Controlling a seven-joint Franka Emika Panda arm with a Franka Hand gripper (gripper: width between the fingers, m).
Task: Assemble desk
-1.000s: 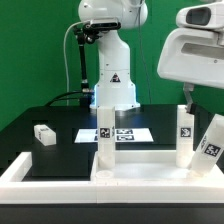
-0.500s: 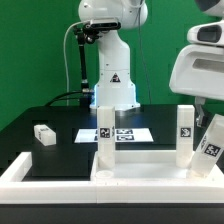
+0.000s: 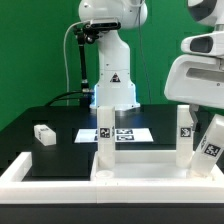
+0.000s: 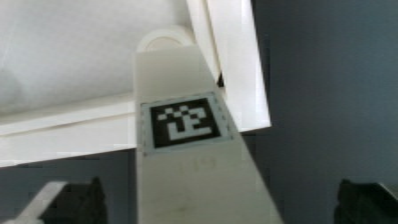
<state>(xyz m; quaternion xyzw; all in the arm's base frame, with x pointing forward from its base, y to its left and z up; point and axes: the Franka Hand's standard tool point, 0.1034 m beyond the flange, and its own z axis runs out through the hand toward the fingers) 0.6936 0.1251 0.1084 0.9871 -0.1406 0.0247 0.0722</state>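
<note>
leg block tilted, top toward exterior view's right; jaws apart astride it.

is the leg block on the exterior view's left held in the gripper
No, the leg block lies alone on the black table.

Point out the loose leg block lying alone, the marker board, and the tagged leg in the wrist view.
loose leg block (image 3: 43, 132), exterior view, its middle.
marker board (image 3: 130, 133), exterior view, its tagged middle.
tagged leg (image 4: 183, 120), wrist view, its tag.
</note>
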